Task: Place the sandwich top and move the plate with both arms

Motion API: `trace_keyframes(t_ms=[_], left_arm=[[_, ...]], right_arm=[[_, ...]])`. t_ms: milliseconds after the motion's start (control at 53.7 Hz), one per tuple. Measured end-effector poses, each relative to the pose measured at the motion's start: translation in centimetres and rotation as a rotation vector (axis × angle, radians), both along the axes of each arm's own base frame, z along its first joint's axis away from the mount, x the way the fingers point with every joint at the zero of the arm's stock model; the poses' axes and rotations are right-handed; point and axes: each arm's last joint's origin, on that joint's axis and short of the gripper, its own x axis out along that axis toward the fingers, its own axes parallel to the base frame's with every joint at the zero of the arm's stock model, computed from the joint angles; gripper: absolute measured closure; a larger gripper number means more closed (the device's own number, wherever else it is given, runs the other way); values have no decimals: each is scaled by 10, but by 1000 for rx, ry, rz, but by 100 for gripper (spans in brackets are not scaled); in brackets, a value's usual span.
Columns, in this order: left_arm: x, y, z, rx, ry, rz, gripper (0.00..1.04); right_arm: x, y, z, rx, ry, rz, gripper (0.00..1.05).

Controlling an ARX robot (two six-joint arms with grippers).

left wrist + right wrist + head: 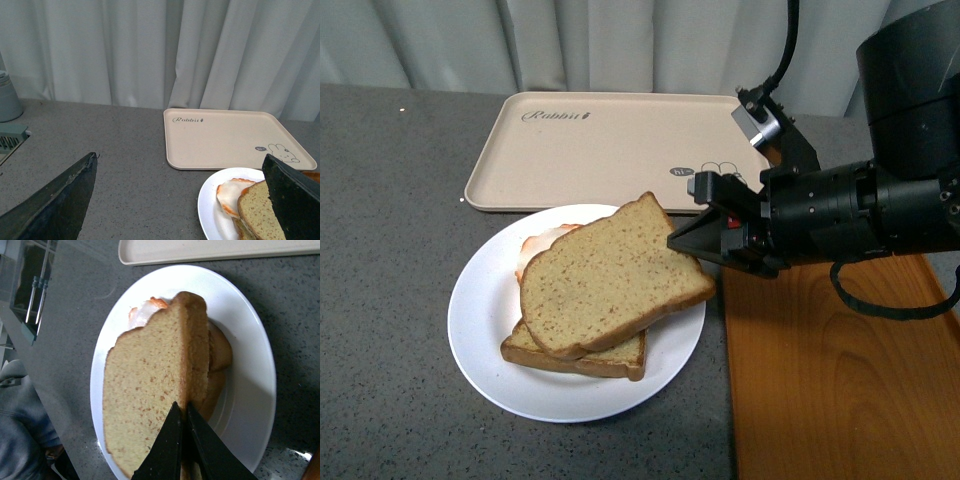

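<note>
The sandwich top [610, 275], a tan speckled bread slice, is held tilted over the white plate [480, 320]. It hangs above a lower slice [610, 358] bearing a pale slice of meat. My right gripper [672, 241] is shut on the top slice's right edge; in the right wrist view its fingers [172, 440] pinch the slice [145, 385] over the plate [245, 340]. My left gripper [180, 200] is open and empty, left of the plate [210, 200]; the meat [231, 192] and the top slice [255, 210] show at its right finger.
A beige rabbit-marked tray [610, 145] lies behind the plate. An orange wood-grain tray [830, 380] lies to the right, under my right arm. The table is grey and speckled. A grey container [9, 97] stands far left in the left wrist view.
</note>
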Motion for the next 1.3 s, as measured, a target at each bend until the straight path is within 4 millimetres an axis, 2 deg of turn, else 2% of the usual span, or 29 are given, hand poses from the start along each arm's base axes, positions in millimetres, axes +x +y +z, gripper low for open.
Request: trace_keyframes(t_ms=[149,484,634,764,839,932,988,1062,1099,1193,1304], left_arm=[[0,0,0,0,0,0,6],[0,0,0,0,0,0,6],[0,0,0,0,0,0,6],[0,0,0,0,0,0,6],[0,0,0,0,0,0,6],[0,0,0,0,0,0,6],[0,0,0,0,0,0,6],[0,0,0,0,-2,-1,6],[0,0,0,0,-1,0,6],[0,0,0,0,1,0,6],[0,0,0,0,0,0,6]], right_arm=[[6,1,-4,-21,-19,-11,102],[1,-6,0,-55,-54,-14,50],[-7,-25,22,-48,-111,-69,26],[-18,-53,48,-128,-221,-173,7],[-28,-72,58,-262,-316,-240,10],[-40,-95,65,-330,-381,-295,9],[-45,-101,64,-390,-483,-372,13],[-59,-113,64,-525,-728,-638,27],[-70,-116,66,-534,-811,-704,34],[-88,-119,82,-496,-958,-765,52],[-107,-128,91,-495,-961,-750,72]])
